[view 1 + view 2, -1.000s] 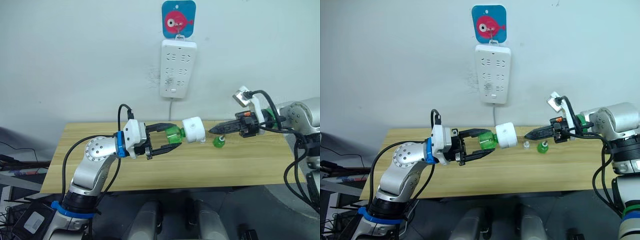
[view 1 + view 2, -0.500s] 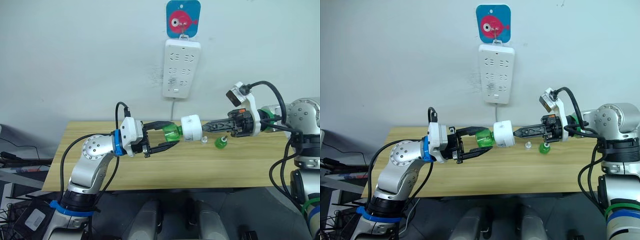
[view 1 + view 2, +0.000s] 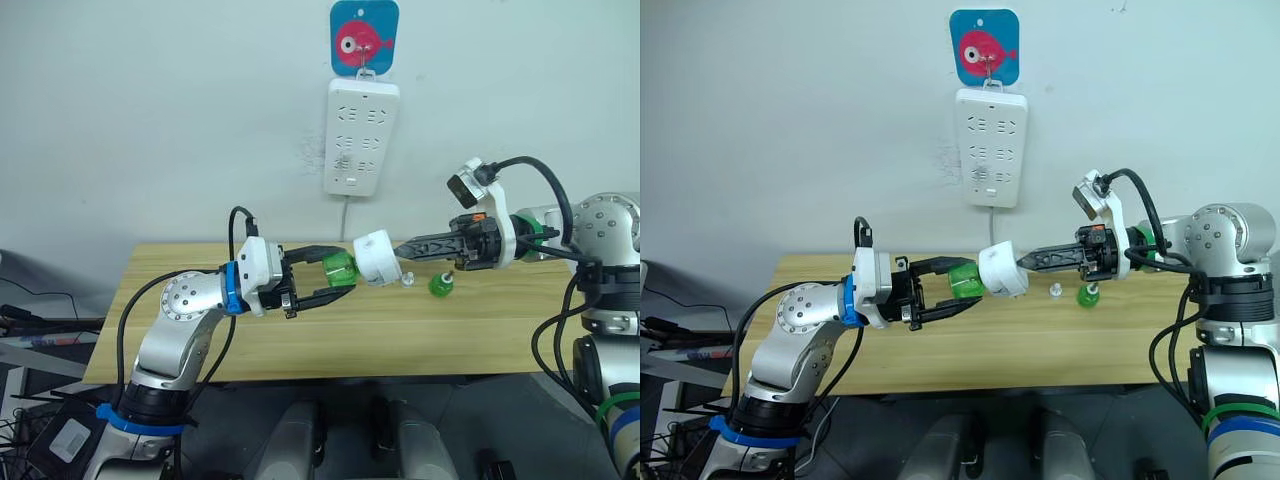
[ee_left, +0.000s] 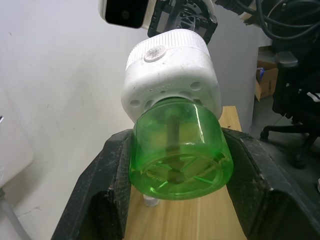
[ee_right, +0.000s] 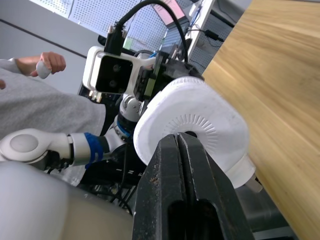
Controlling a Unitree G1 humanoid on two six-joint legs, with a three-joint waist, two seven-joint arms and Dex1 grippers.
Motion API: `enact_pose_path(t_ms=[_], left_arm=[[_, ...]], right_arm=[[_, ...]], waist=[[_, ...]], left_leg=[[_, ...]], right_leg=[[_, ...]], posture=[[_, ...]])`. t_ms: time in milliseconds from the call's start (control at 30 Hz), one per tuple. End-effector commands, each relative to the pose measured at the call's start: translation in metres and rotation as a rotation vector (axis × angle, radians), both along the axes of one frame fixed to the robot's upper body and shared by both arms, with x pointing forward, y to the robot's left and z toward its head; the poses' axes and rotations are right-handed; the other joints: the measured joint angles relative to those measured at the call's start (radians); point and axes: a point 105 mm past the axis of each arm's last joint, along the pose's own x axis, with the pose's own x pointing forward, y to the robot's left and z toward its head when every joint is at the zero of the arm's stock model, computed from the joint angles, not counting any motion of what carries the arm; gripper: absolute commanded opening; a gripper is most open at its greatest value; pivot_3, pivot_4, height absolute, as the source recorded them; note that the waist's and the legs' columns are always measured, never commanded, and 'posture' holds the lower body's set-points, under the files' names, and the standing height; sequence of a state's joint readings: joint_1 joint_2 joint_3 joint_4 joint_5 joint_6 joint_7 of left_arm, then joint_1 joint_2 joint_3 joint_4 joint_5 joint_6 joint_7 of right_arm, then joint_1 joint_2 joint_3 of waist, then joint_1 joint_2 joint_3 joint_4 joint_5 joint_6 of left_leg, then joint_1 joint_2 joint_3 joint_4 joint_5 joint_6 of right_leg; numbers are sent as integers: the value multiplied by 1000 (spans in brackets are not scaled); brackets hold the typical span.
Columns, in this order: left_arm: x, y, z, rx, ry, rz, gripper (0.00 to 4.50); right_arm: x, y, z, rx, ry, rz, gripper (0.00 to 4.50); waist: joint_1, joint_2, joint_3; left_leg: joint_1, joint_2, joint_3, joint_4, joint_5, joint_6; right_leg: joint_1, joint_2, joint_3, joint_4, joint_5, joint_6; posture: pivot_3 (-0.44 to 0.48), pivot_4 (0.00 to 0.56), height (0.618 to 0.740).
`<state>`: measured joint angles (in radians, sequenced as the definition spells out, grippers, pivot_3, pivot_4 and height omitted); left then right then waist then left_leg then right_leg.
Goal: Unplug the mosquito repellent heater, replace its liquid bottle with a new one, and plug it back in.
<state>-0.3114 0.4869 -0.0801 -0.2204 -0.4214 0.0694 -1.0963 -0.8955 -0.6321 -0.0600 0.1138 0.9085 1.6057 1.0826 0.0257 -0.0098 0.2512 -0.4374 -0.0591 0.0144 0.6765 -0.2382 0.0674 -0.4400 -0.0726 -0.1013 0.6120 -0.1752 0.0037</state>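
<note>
**Mosquito repellent heater** (image 3: 377,257): white, unplugged, held in the air above the back half of the bench (image 3: 300,345), near its middle, with its green liquid bottle (image 3: 341,270) attached.

**Left gripper** (image 3: 340,279): fingers pinch the green bottle from both sides; the left wrist view shows the bottle seated between the pads, heater pointing away.

**Right gripper** (image 3: 402,249): fingers pressed together, tips touching the heater's top face at its round vent.

**Second green bottle** (image 3: 440,285): upright toward the bench's back right, a small clear piece (image 3: 408,279) just beside it.

**Power strip** (image 3: 360,138): on the wall above the back edge, sockets empty, under a blue fish hook plate (image 3: 364,36).

**Step in hand**, as judged: pressing heater and bottle together, to seat the bottle. The right fingers likely need to stay shut and push the white body onto the bottle while the left keeps the bottle fixed, along the shared axis without bending sideways.

**Room**: front half of the bench offers setting-down space; the upright bottle sits below the right arm and could be knocked.
</note>
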Motion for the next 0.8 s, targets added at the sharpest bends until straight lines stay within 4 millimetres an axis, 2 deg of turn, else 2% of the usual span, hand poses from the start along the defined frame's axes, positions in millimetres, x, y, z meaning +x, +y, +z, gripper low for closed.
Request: enact_pose_path(t_ms=[33, 133, 267, 400, 600, 800], left_arm=[[-17, -15, 11, -3, -50, -107, 2268], [-13, -15, 16, -28, -60, -87, 2268], [-11, -19, 26, -72, -77, -83, 2268], [-12, -19, 25, -62, -75, -86, 2268], [-11, -15, 21, -49, -70, -76, 2268], [-9, -13, 23, -48, -76, -66, 2268]], right_arm=[[-3, 10, 12, 31, -26, 47, 54], [-9, 11, 10, 20, -29, 77, 54], [-21, 18, -4, -38, -66, 122, 54], [-22, 19, -4, -31, -70, 127, 54], [-13, 9, -5, -62, -94, 78, 54], [16, -15, -13, -124, -131, -56, 54]], waist=[[0, 0, 0], [0, 0, 0], [2, 0, 0], [1, 0, 0], [0, 0, 0], [0, 0, 0]], left_leg=[[0, 0, 0, 0, 0, 0], [0, 0, 0, 0, 0, 0], [0, 0, 0, 0, 0, 0], [0, 0, 0, 0, 0, 0], [0, 0, 0, 0, 0, 0], [0, 0, 0, 0, 0, 0]], right_leg=[[0, 0, 0, 0, 0, 0], [0, 0, 0, 0, 0, 0], [0, 0, 0, 0, 0, 0], [0, 0, 0, 0, 0, 1], [0, 0, 0, 0, -2, 3], [0, 0, 0, 0, -2, 3]], posture=[[22, 234, 740], [22, 231, 740], [23, 227, 740], [25, 224, 740], [26, 224, 740], [25, 226, 740]])
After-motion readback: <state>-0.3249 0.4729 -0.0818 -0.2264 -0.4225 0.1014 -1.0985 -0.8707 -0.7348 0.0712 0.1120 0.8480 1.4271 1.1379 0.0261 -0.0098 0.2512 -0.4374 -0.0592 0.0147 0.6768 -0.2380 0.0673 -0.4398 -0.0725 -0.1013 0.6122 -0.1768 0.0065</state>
